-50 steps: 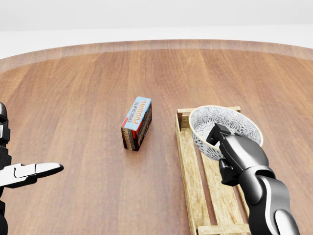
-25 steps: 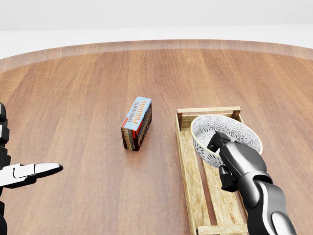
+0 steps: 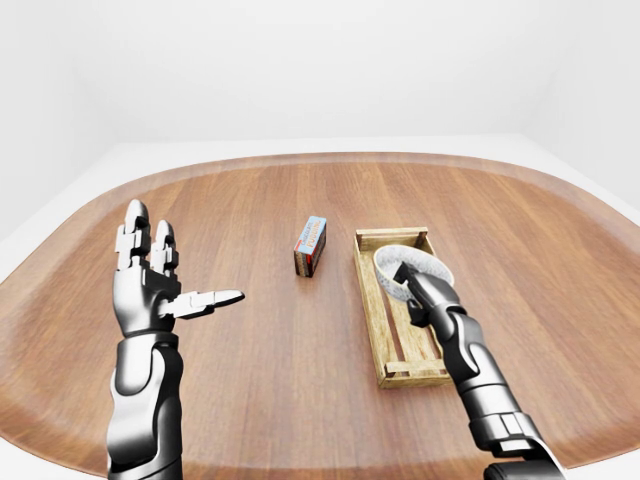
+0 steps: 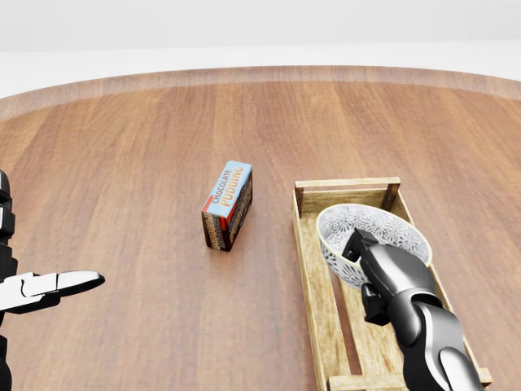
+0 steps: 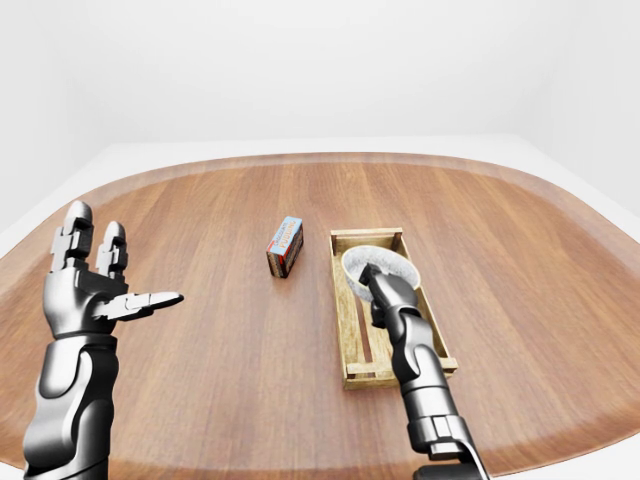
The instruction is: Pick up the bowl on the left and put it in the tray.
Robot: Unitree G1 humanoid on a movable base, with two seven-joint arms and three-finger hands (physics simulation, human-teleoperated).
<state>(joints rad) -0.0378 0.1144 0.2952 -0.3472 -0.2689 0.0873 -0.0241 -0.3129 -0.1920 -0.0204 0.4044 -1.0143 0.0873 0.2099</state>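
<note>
Wooden tray [image 4: 312, 269] lies right of centre on table [image 4: 122, 163], long side running top to bottom in head view. Bowl [image 4: 383, 221], white with grey pattern, is inside tray's upper half; whether it rests on the slats cannot be told. Right hand [image 4: 389, 273]: fingers clamped over bowl's lower rim. Left hand [image 3: 150, 285]: raised at left, fingers spread, holding nothing. Pudding box [image 4: 229, 204] stands left of tray, apart from it.

A broad wooden table [image 3: 250, 400], round-rimmed with warm plank grain, fills a bare white room. Plain walls [image 3: 300, 60] meet a pale floor [image 4: 260, 57] past the table's upper edge in the head view, under soft, even light.
</note>
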